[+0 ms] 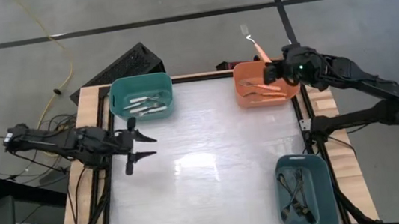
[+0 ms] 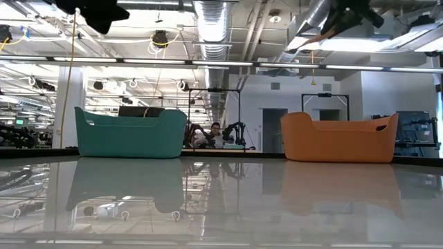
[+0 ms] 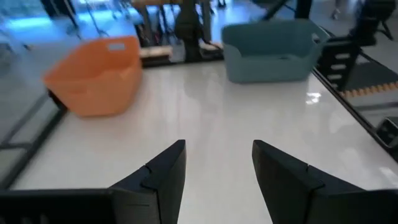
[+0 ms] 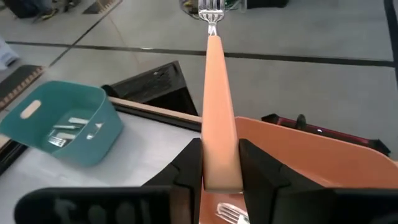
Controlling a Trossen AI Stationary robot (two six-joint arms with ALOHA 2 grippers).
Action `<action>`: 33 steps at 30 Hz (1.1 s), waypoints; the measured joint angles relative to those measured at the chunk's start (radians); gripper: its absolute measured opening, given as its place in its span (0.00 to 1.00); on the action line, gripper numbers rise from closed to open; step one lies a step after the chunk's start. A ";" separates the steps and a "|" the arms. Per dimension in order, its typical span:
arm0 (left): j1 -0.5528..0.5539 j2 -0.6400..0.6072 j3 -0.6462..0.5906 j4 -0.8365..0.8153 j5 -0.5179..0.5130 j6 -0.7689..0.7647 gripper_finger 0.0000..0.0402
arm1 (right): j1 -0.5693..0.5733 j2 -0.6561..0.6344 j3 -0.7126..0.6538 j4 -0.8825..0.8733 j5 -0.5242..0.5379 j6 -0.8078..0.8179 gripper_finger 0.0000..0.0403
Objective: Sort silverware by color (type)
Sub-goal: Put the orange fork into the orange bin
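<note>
1. An orange-handled fork (image 4: 217, 106) is pinched by its handle between the two fingers of the right gripper (image 4: 221, 168); its long axis runs straight out ahead of the gripper, silver tines at the far end.
2. In the high view the fork (image 1: 254, 43) points away from the tabletop, tines out over the floor beyond the far edge, handle end at the right gripper (image 1: 272, 71).
3. That gripper hangs above the far rim of the orange bin (image 1: 246, 97), which sits at the tabletop's far right corner with other orange-handled forks (image 1: 261, 92) inside.
4. The teal bin (image 1: 117, 100) at the far left corner holds white-handled forks (image 1: 146, 106).
5. A blue-grey bin (image 1: 324, 211) at the near right corner holds dark-handled forks (image 1: 297, 193).
6. The left gripper (image 1: 135, 139) hovers over the left side of the white tabletop (image 1: 207, 179), fingers spread and holding nothing.
</note>
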 joint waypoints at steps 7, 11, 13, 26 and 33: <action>0.000 -0.084 -0.016 -0.013 -0.041 0.033 0.43 | -0.013 0.036 -0.028 -0.012 0.008 0.015 0.26; 0.000 -0.085 -0.016 -0.014 -0.041 0.010 0.43 | -0.051 0.010 -0.142 0.003 0.005 0.064 0.26; 0.000 -0.079 -0.016 -0.018 -0.052 -0.025 0.43 | -0.077 -0.022 -0.199 0.042 0.001 0.065 0.26; 0.000 -0.077 -0.016 -0.018 -0.396 -0.122 0.43 | -0.230 -0.100 -0.553 0.166 -0.296 -0.364 0.26; 0.000 -0.077 -0.016 0.002 -0.581 -0.213 0.43 | -0.349 -0.093 -0.555 0.238 -0.434 -0.708 0.26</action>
